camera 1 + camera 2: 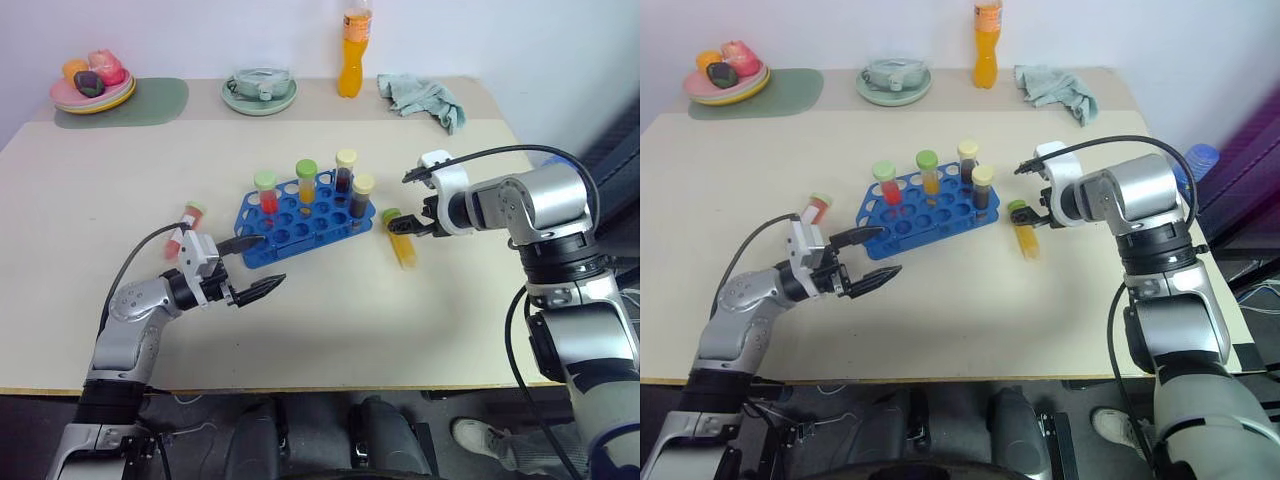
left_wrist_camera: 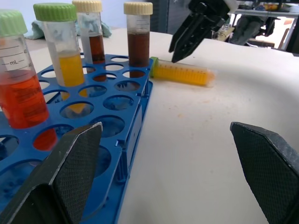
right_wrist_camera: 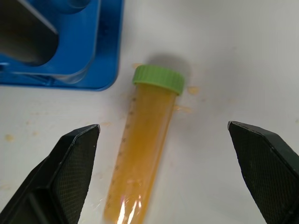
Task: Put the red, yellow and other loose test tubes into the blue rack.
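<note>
Lying flat on the surface point(image 1: 420, 330) just beside the right end of the blue rack point(image 1: 300, 222) — a yellow-filled test tube point(image 3: 140, 149) with a green screw cap point(image 3: 158, 79), right hand point(image 1: 412, 226) poised above it, fingers spread wide on either side. Probably light, stiff plastic, smooth and round, so likely to roll or slip if nudged from one side; best pinched across the mid-barrel, below the cap, with both pads meeting it squarely. Small yellowish specks on the surface around the cap, perhaps a leak, so possibly a slick barrel. Left of the rack, a red-filled tube point(image 1: 184, 232) also lying loose, near the left hand point(image 1: 252, 268), likewise spread and holding nothing. Four capped tubes standing upright in the rack already. Pale, matte, level surface with plenty of bare room in front; far edge holding a plate of fruit point(image 1: 92, 82), a bowl point(image 1: 260, 90), an orange drink bottle point(image 1: 352, 52) and a crumpled cloth point(image 1: 425, 98) — all well apart from the work.
</note>
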`<act>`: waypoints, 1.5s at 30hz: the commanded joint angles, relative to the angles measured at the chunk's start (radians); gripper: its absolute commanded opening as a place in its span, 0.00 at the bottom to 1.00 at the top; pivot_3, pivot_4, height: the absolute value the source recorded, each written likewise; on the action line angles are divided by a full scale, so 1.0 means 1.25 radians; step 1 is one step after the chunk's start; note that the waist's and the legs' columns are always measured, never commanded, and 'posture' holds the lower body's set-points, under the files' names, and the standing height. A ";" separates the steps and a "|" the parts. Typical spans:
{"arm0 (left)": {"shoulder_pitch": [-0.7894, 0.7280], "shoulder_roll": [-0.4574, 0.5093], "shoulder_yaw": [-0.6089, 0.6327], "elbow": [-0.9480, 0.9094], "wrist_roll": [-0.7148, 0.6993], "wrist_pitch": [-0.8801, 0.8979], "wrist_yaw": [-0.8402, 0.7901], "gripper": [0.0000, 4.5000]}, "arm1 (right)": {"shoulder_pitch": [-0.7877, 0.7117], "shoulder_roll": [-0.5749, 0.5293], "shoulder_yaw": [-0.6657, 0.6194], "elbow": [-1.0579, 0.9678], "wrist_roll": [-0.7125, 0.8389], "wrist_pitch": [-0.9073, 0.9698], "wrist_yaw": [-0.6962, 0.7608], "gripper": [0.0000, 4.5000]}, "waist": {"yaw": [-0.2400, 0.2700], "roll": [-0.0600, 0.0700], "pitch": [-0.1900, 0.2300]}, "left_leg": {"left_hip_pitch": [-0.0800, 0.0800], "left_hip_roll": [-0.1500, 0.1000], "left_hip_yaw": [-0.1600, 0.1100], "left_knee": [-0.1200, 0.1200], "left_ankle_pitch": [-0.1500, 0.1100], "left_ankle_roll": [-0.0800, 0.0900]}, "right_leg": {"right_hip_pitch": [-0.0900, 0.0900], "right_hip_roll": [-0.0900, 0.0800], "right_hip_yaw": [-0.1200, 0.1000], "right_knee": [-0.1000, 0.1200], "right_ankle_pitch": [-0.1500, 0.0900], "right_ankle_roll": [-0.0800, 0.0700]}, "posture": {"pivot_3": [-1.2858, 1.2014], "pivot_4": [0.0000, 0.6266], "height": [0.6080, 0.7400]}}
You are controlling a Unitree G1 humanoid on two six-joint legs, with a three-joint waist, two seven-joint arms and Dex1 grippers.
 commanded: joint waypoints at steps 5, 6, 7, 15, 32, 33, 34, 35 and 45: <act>0.021 0.003 0.014 -0.032 -0.009 -0.025 -0.003 1.00 | -0.069 0.030 0.026 0.118 -0.041 -0.077 0.038 1.00 | 0.001 0.000 0.000 | 0.000 0.000 0.000 0.000 0.000 0.000 | 0.000 0.000 0.000 0.000 0.000 0.000 | 0.52 0.24 1.00; 0.026 0.003 0.012 -0.038 -0.015 -0.025 -0.010 1.00 | -0.073 0.037 0.029 0.134 -0.046 -0.087 0.041 1.00 | 0.000 0.000 0.000 | 0.000 0.000 0.000 0.000 0.000 0.000 | 0.000 0.000 0.000 0.000 0.000 0.000 | 0.52 0.24 1.00; 0.033 0.004 0.012 -0.046 -0.021 -0.025 -0.016 1.00 | -0.077 0.046 0.030 0.151 -0.052 -0.094 0.042 1.00 | -0.001 0.000 0.000 | 0.000 0.000 0.000 0.000 0.000 0.000 | 0.000 0.000 0.000 0.000 0.000 0.000 | 0.52 0.24 1.00; 0.060 0.038 0.012 -0.118 -0.108 0.043 -0.112 1.00 | -0.082 0.075 0.040 0.221 -0.093 -0.140 0.066 1.00 | 0.000 0.000 0.000 | 0.000 0.000 0.000 0.000 0.000 0.000 | 0.000 0.000 0.000 0.000 0.000 0.000 | 0.52 0.24 1.00; 0.035 0.087 0.007 -0.142 -0.116 0.108 -0.153 1.00 | -0.068 0.082 0.056 0.239 -0.144 -0.157 0.108 0.24 | -0.001 0.000 0.000 | 0.000 0.000 0.000 0.000 0.000 0.000 | 0.000 0.000 0.000 0.000 0.000 0.000 | 0.52 0.24 1.00; 0.034 0.086 0.007 -0.137 -0.112 0.105 -0.152 1.00 | -0.067 0.079 0.059 0.233 -0.146 -0.160 0.114 0.17 | -0.001 0.000 0.000 | 0.000 0.000 0.000 0.000 0.000 0.000 | 0.000 0.000 0.000 0.000 0.000 0.000 | 0.52 0.24 1.00; 0.034 0.085 0.007 -0.133 -0.110 0.102 -0.153 1.00 | -0.064 0.076 0.062 0.223 -0.147 -0.159 0.120 0.17 | -0.001 0.000 0.000 | 0.000 0.000 0.000 0.000 0.000 0.000 | 0.000 0.000 0.000 0.000 0.000 0.000 | 0.52 0.24 1.00; 0.035 0.084 0.007 -0.129 -0.108 0.099 -0.153 1.00 | -0.061 0.073 0.067 0.214 -0.150 -0.160 0.126 0.17 | -0.001 0.000 0.000 | 0.000 0.000 0.000 0.000 0.000 0.000 | 0.000 0.000 0.000 0.000 0.000 0.000 | 0.52 0.24 1.00; 0.043 0.078 0.011 -0.093 -0.093 0.063 -0.161 1.00 | 0.098 -0.075 0.122 -0.139 -0.112 -0.263 0.317 0.17 | 0.004 0.000 0.000 | 0.000 0.000 0.000 0.000 0.000 0.000 | 0.000 0.000 0.000 -0.001 0.000 0.000 | 0.52 0.24 1.00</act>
